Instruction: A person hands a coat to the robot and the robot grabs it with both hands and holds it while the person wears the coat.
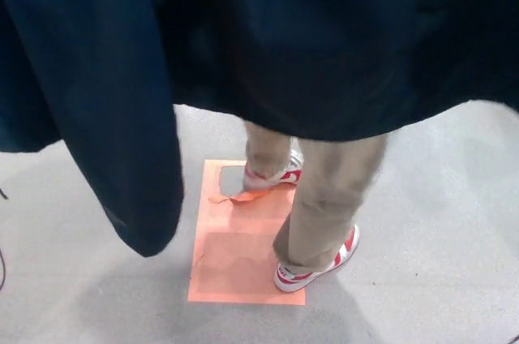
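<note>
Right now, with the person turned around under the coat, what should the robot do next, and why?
Probably just keep the coat held up and steady. Neither robot hand is in view. The person's heels face the camera, one shoe on the orange floor mat, and one sleeve hangs empty, so the arms likely aren't fully in.

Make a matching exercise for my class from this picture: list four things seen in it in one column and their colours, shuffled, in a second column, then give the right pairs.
Things
1. coat
2. trousers
3. shoes
4. floor marker

Colours
A. orange
B. red and white
C. dark navy
D. beige

Right pairs: 1-C, 2-D, 3-B, 4-A.

The coat hangs across the top of the head view, one sleeve drooping at the left. The person's legs stand below its hem, on and beside the marker on the grey floor.
</note>
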Available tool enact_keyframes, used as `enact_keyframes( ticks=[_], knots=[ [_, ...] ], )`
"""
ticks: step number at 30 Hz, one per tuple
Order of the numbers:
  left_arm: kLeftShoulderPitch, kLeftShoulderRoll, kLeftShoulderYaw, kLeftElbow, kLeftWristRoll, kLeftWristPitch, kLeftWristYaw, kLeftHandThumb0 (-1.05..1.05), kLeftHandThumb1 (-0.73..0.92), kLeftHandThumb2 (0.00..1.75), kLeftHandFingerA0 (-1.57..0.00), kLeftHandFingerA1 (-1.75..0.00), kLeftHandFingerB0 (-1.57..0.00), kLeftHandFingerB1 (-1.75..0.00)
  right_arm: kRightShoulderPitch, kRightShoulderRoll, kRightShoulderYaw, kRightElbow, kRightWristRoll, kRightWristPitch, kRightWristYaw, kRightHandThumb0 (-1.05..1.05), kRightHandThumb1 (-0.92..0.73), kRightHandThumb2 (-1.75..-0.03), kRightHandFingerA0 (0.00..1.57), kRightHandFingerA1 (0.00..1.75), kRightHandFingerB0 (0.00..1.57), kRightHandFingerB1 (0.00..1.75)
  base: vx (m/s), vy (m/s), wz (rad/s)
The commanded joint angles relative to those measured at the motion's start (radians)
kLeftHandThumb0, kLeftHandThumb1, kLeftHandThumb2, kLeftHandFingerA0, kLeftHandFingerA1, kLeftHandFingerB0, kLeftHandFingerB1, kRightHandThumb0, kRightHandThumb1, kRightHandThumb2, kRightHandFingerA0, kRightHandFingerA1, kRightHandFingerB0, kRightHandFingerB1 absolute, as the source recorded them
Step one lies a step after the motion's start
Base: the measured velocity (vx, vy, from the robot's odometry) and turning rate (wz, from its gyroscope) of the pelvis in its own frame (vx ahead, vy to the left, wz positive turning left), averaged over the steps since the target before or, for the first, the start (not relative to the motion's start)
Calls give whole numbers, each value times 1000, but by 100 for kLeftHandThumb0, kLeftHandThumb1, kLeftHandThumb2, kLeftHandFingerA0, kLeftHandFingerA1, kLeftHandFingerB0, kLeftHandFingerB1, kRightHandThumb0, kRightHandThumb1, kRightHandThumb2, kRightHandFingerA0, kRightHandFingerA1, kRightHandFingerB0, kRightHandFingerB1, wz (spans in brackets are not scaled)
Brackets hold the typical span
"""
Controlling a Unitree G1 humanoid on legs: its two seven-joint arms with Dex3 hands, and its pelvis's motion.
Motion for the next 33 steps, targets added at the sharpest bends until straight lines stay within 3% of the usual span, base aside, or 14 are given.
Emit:
enact_keyframes(
  ticks=[1,5,7,9,12,13,15,18,25,26,27,29,32,33],
  knots=[
    [-27,37,-5,6,17,63,-12,-32,59,60,-90,-163,-77,-53,-20,-32,2,0,-11,46,-16,-12,-59,-59,88,154,76,83,0,0,0],
    [-24,43,-5,6,17,57,-23,-43,52,71,-98,-150,-70,-56,-15,-34,0,-1,-8,42,-14,-11,-58,-61,90,159,80,98,0,0,0],
    [-18,50,8,3,4,37,-8,-34,67,60,-85,-163,-80,-79,-12,-33,-4,-1,-3,40,-7,-10,-60,-61,88,161,77,95,0,0,0],
    [-15,52,9,2,3,33,-22,-33,63,58,-82,-161,-82,-62,-8,-34,-8,-1,1,33,-6,-9,-60,-59,88,165,80,106,0,0,0],
    [-8,51,20,4,-7,41,-40,-37,68,64,-74,-158,-79,-68,-2,-34,-7,-1,-1,30,-18,-9,-61,-59,89,169,78,116,0,0,0],
    [-8,53,21,4,-7,39,-48,-36,69,64,-77,-157,-79,-67,-1,-33,-10,-1,3,29,-8,-11,-64,-60,87,167,75,93,0,0,0],
    [-8,55,19,3,-1,38,-44,-35,67,64,-78,-156,-81,-66,-2,-33,-11,-1,4,29,-4,-12,-62,-59,86,166,74,88,0,0,0],
    [-7,63,17,1,5,29,-24,-32,64,59,-81,-161,-79,-76,-4,-32,-4,-1,-5,25,-12,-12,-62,-59,88,169,79,100,0,0,0],
    [-5,73,21,2,5,42,-45,-36,77,66,-75,-162,-73,-84,-2,-18,-2,0,-5,34,-12,-11,-62,-59,86,166,76,92,0,0,0],
    [-7,76,23,2,3,34,-44,-34,70,64,-77,-162,-76,-74,-5,-20,0,0,-5,31,0,-8,-65,-60,85,167,72,109,0,0,0],
    [-7,77,20,2,6,33,-38,-34,72,64,-77,-166,-73,-91,-6,-21,2,1,-7,30,1,-8,-64,-58,83,169,67,122,0,0,0],
    [-6,81,19,1,9,30,-11,-32,70,60,-82,-168,-77,-90,-8,-24,2,1,-7,24,0,-6,-65,-59,85,171,64,129,0,0,0],
    [-5,88,15,1,14,31,-7,-32,72,62,-78,-171,-72,-101,-10,-23,10,1,-16,26,-8,-8,-66,-60,87,171,68,118,0,0,0],
    [-5,91,13,1,16,30,-3,-34,69,62,-78,-169,-77,-86,-12,-22,13,1,-19,28,-10,-12,-66,-60,86,167,70,109,0,0,0]
  ],
)
